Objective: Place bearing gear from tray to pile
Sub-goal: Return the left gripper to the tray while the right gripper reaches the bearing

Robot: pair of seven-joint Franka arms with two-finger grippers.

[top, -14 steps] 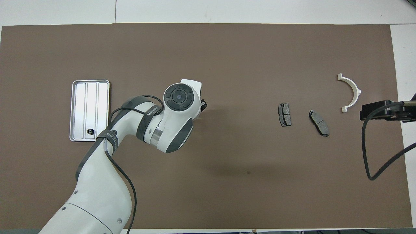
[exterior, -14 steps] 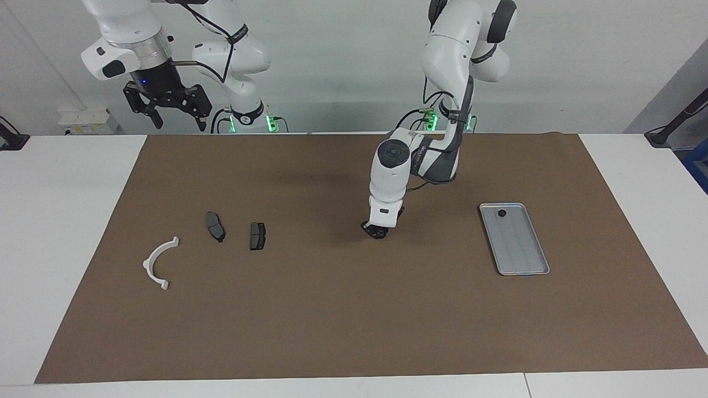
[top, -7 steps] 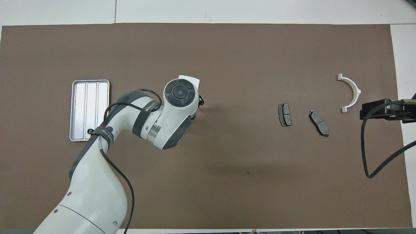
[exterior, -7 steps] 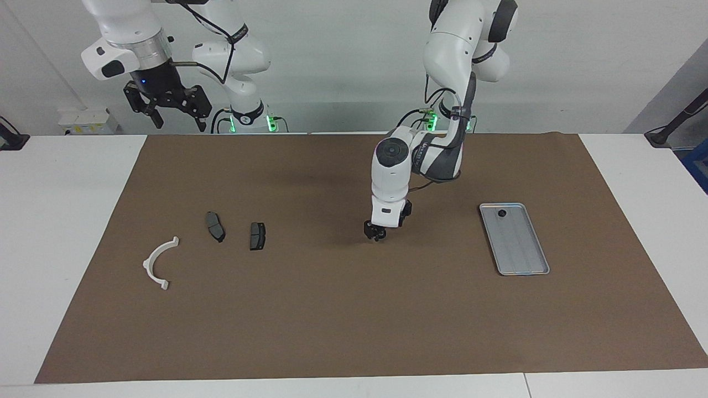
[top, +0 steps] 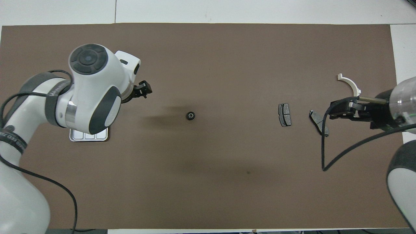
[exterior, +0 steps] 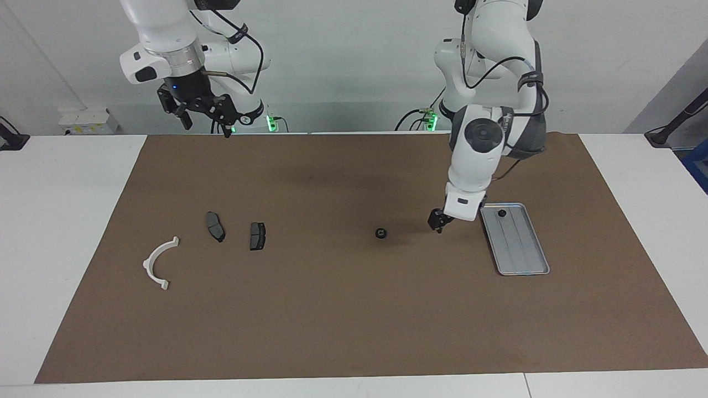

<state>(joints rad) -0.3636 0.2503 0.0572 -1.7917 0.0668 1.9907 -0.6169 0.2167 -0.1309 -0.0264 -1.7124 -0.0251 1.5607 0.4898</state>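
Note:
A small black bearing gear (exterior: 380, 232) lies alone on the brown mat, between the tray and the pile; it also shows in the overhead view (top: 190, 115). The silver tray (exterior: 517, 246) lies toward the left arm's end, with another small black part (exterior: 502, 213) in its end nearest the robots. My left gripper (exterior: 437, 223) is low over the mat beside the tray, open and empty. The pile is two dark pads (exterior: 215, 226) (exterior: 257, 235) and a white half-ring bracket (exterior: 157, 263). My right gripper (exterior: 202, 113) is open, high up over the mat near the pile.
In the overhead view the left arm covers most of the tray (top: 87, 136), and the right gripper (top: 339, 109) partly covers one pad (top: 320, 125). The brown mat (exterior: 332, 320) covers the white table.
My left gripper let go of the bearing gear on the middle of the mat and moved away to beside the tray. My right gripper shifted a little further in over the mat.

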